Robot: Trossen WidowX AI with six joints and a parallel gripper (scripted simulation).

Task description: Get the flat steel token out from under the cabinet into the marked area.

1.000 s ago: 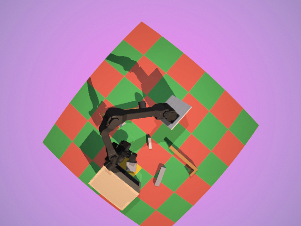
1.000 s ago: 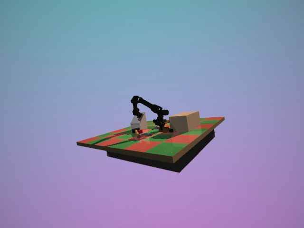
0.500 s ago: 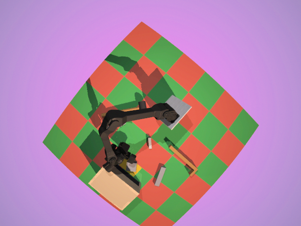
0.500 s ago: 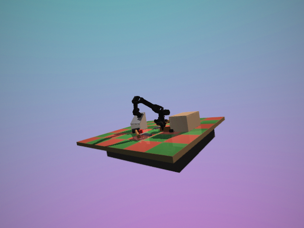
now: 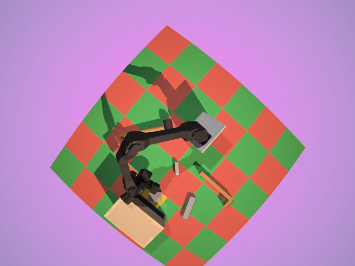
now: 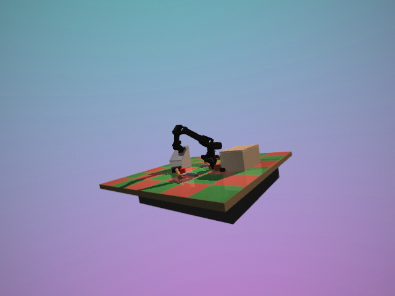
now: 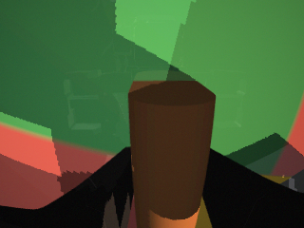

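Note:
My gripper (image 6: 212,167) (image 7: 165,155) is low at the front of the beige cabinet (image 5: 134,223) (image 6: 231,161). It is shut on an orange-brown tool (image 7: 172,142), which fills the space between the fingers in the wrist view. The arm hides the fingertips and the tool in the top view. The yellow marked area (image 5: 164,198) (image 7: 276,179) lies in front of the cabinet, partly covered by the arm. A grey piece (image 5: 155,196) shows over it beside the gripper. I cannot tell whether this is the steel token or whether anything lies under the cabinet.
An orange L-shaped stick (image 5: 216,187), a grey bar (image 5: 189,207) and a small pale block (image 5: 176,168) lie on the table. Another orange stick (image 5: 147,130) (image 6: 178,172) lies partly under the arm, near a red block (image 6: 182,170). A black block (image 6: 222,169) is beside the cabinet.

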